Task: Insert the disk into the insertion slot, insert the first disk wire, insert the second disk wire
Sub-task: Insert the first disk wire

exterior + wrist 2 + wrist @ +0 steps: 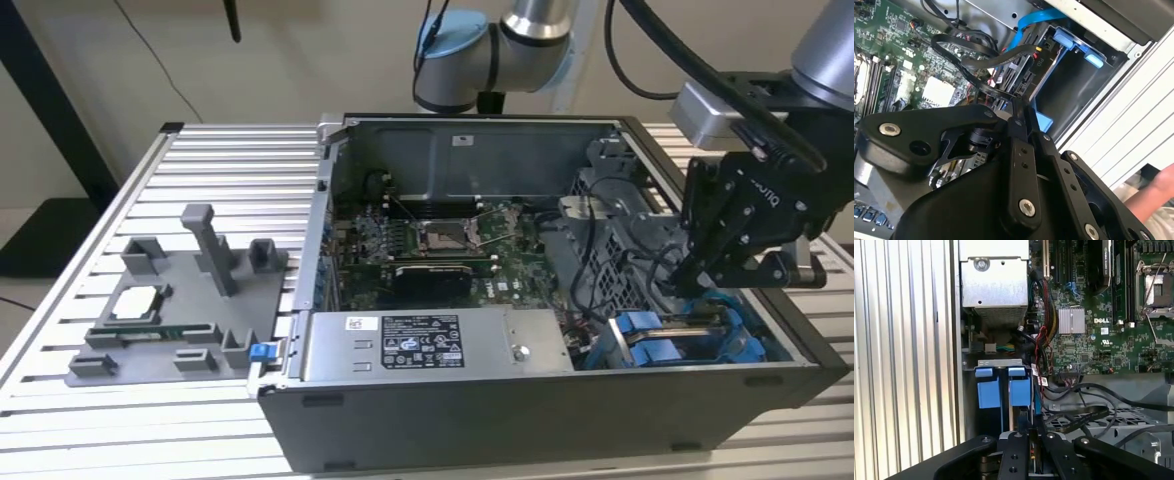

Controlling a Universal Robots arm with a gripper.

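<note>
- One black two-finger gripper [705, 283] hangs over the drive bay at the exterior view's right end of the open grey desktop computer case [534, 410], which lies on its side on the ribbed aluminium bench [200, 150] so that its interior faces upward for access.
- Gripper state: in the second wrist view the fingers [1021, 112] are pressed together at their tips, on or right next to a black flat cable [989, 60]. Whether they actually pinch that cable or its connector cannot be told from these views.
- Disk location: the flat hard drive in its bright blue plastic carrier frame [1003, 390] stands inside the insertion slot [1074, 85], its two blue tabs level with the bay edge. Judged from this, the disk insertion step is done.
- Wiring: a light blue flat data cable [1026, 25] lies at the drive bay, and black cable bundles cross beside the green motherboard [1104, 340] toward the bay. The gripper tips sit just beside the rear edge of the disk, where its connectors would be reached.
- Other items: the grey labelled power-supply box [427, 345] lies along the near wall of the case. A grey plastic fixture tray [174, 310] with parts rests on the bench, right beside the case.
</note>
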